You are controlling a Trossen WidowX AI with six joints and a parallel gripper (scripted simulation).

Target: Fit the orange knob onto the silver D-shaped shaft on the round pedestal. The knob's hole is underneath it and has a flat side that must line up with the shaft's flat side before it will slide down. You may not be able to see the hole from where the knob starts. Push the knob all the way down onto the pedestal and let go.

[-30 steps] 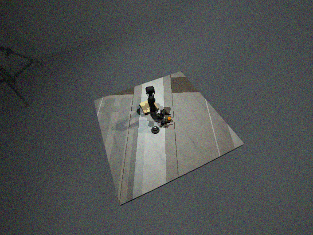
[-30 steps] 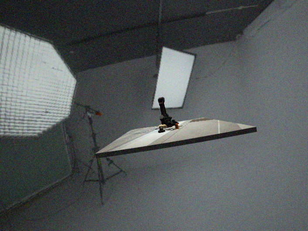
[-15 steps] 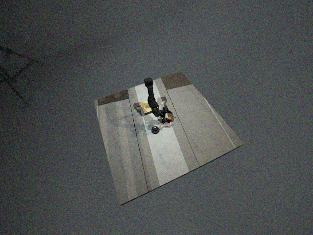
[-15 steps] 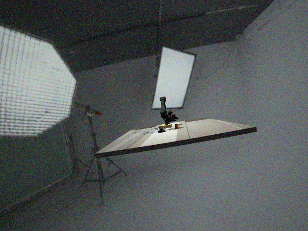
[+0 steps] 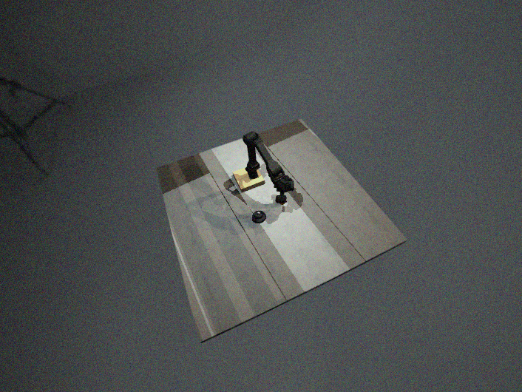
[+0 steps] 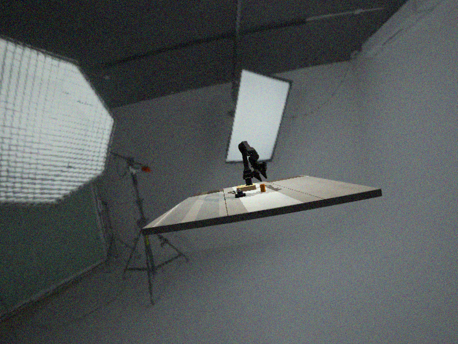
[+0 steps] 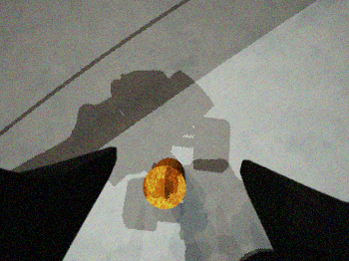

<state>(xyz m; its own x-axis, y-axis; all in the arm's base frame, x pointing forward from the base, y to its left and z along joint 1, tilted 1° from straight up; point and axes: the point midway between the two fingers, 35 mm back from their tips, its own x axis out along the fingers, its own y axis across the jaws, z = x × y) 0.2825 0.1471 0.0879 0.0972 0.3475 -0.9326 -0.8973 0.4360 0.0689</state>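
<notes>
Open tool (image 5: 281,200) (image 6: 260,177) (image 7: 179,159) hangs above a pale striped tabletop (image 5: 312,248) (image 6: 274,200) (image 7: 294,83), grey wall (image 6: 399,251) behind.

A photo studio, with large softbox lights (image 6: 51,122)

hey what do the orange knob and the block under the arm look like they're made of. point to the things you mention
The orange knob (image 6: 263,187) (image 7: 165,187): possibly painted metal or plastic, judging by its mottled, glinting top.

The block (image 5: 253,184) (image 6: 246,187): probably wood, perhaps smooth-finished, going by its pale yellow-tan colour, though no grain is clear.

Knob (image 6: 263,187) (image 7: 165,187) on tabletop (image 5: 312,261) (image 6: 281,201) (image 7: 289,88), near pedestal (image 5: 259,217) (image 6: 240,193).
</notes>
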